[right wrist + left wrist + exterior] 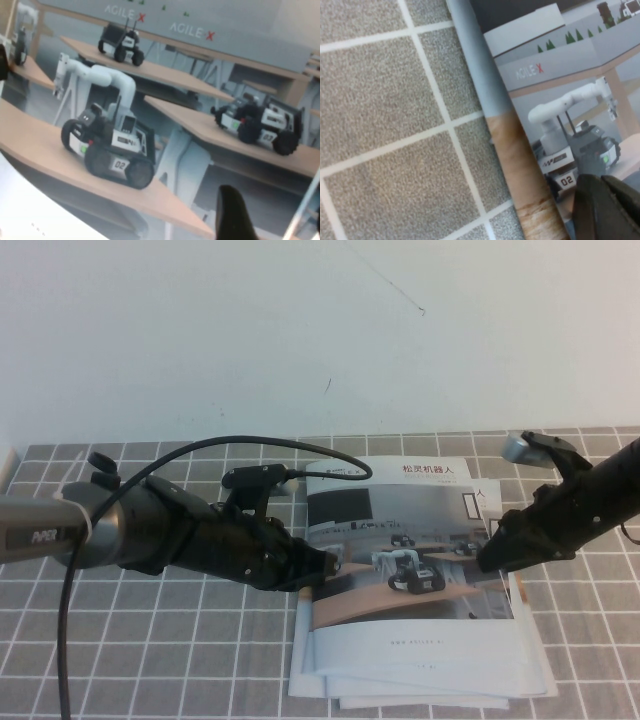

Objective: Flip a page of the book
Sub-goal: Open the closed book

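Note:
The book lies closed on a stack in the middle right of the high view, with its cover photo of wheeled robots facing up. Its pages are hidden under the cover. My left gripper is at the cover's left edge, by the spine. In the left wrist view its fingers are together over the cover. My right gripper is at the book's right edge. In the right wrist view it is open above the cover, with one dark finger showing.
Near-identical spare booklets lie fanned under the book. A grey checked cloth covers the table, and a white wall stands behind it. A black cable hangs from the left arm and loops over the book's top left corner.

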Robot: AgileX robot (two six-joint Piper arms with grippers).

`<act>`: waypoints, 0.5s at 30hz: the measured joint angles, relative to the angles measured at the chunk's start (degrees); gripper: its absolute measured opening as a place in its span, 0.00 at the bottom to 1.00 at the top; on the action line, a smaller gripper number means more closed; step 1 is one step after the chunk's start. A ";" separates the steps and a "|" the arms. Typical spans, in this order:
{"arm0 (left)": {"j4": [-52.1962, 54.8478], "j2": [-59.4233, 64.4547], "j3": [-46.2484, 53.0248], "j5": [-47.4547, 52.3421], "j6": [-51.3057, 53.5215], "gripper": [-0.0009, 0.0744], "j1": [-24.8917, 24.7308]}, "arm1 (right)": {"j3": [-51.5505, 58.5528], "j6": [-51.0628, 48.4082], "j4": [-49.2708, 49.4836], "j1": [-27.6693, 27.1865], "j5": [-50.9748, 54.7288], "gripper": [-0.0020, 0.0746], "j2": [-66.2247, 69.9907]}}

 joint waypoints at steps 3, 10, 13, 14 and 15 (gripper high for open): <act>0.00 0.00 0.00 0.00 0.00 0.01 0.00 | 0.00 -0.62 2.11 0.24 0.62 0.49 0.00; 0.00 0.00 0.00 0.00 0.00 0.01 0.00 | 0.00 -1.43 2.87 0.37 0.86 0.49 0.00; 0.00 0.00 0.00 0.00 0.00 0.01 0.00 | 0.00 -1.96 4.70 0.37 1.35 0.49 0.00; -0.11 0.00 0.00 0.00 0.00 0.01 0.00 | 0.00 -2.39 5.48 0.46 1.45 0.49 0.00; -0.11 0.00 0.00 0.00 0.12 0.01 0.00 | 0.00 -2.83 5.90 0.50 1.45 0.49 0.00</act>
